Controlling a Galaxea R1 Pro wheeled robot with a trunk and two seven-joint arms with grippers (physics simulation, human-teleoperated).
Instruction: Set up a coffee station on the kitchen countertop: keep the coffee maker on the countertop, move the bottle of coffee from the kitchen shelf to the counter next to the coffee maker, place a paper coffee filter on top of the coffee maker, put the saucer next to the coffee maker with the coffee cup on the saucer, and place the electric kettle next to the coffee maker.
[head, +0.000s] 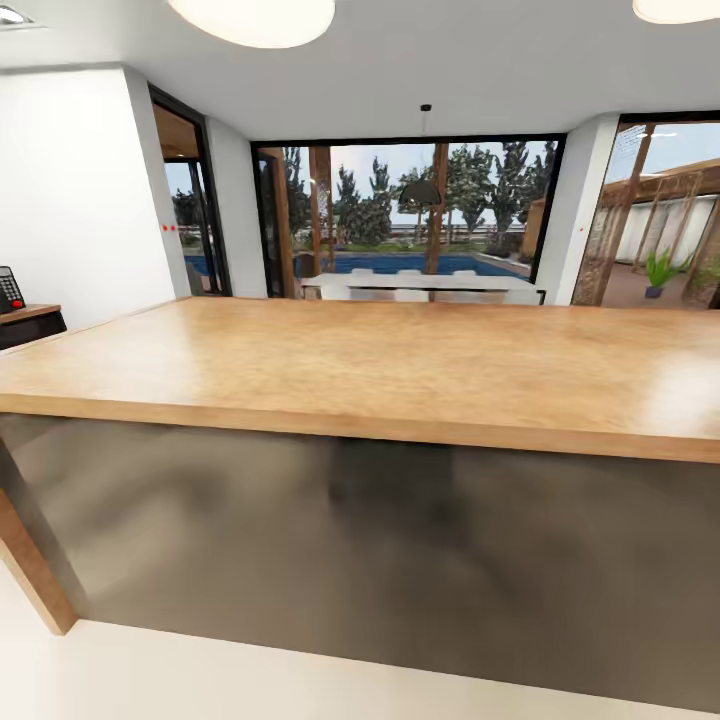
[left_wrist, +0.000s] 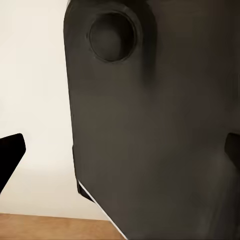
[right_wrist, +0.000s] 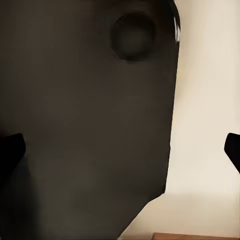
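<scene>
Counter front: dark grey panel (head: 400, 560) nearest the head camera.
Countertop: wooden slab (head: 380, 365), bare of any coffee things (none of them in view).
Left gripper (left_wrist: 125, 155): fingertips wide apart, beside a dark robot body panel (left_wrist: 150, 125).
Right gripper (right_wrist: 122, 152): spread likewise.
Beyond: phone (head: 9, 290) far left, windows, pool (head: 420, 264).

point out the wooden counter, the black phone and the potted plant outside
wooden counter (head: 380, 360): head view, bare middle of its top surface.
black phone (head: 9, 290): head view, on its keypad face, at the picture's left edge.
potted plant (head: 657, 272): head view, on its green leaves, outside on the patio.
</scene>
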